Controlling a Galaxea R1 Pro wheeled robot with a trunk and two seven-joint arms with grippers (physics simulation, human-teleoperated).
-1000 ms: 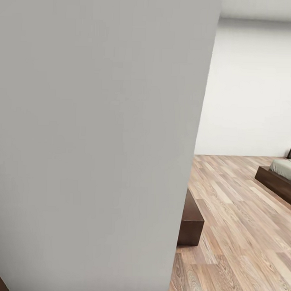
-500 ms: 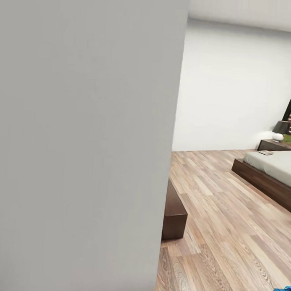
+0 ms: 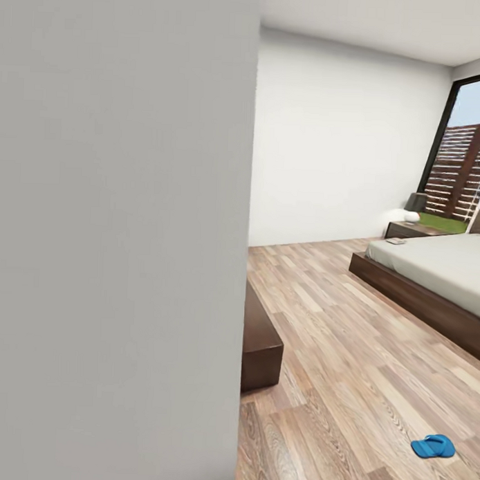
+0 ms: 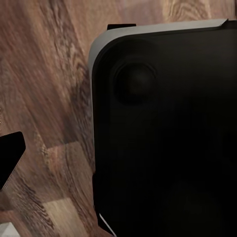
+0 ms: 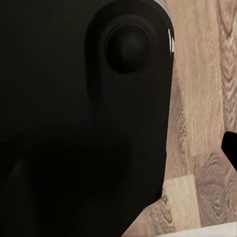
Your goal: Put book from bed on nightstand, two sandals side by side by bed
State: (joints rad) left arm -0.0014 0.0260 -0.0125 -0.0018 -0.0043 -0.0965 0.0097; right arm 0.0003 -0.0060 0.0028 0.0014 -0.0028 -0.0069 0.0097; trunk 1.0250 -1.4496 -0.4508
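Grey wall [image 3: 116, 229] is covering our head view's left half | wood plank floor [image 3: 347, 354] is lying beyond | we are seeing one blue sandal [image 3: 433, 446] flat on the floor, well apart from the bed [image 3: 432, 274] | nightstand [image 3: 406, 230] is standing beside the bed near the window [image 3: 464, 165] | a small flat thing, maybe the book [image 3: 396, 240], is lying at the bed's corner | end effectors: we cannot tell if apart or together

A dark, rounded part of the robot's body [image 4: 168, 133] is being seen close up from the left wrist, with a black fingertip [image 4: 10, 153] showing at nine o'clock. The same dark body [image 5: 79, 118] is being seen from the right wrist, a black tip [image 5: 231, 148] at three o'clock.
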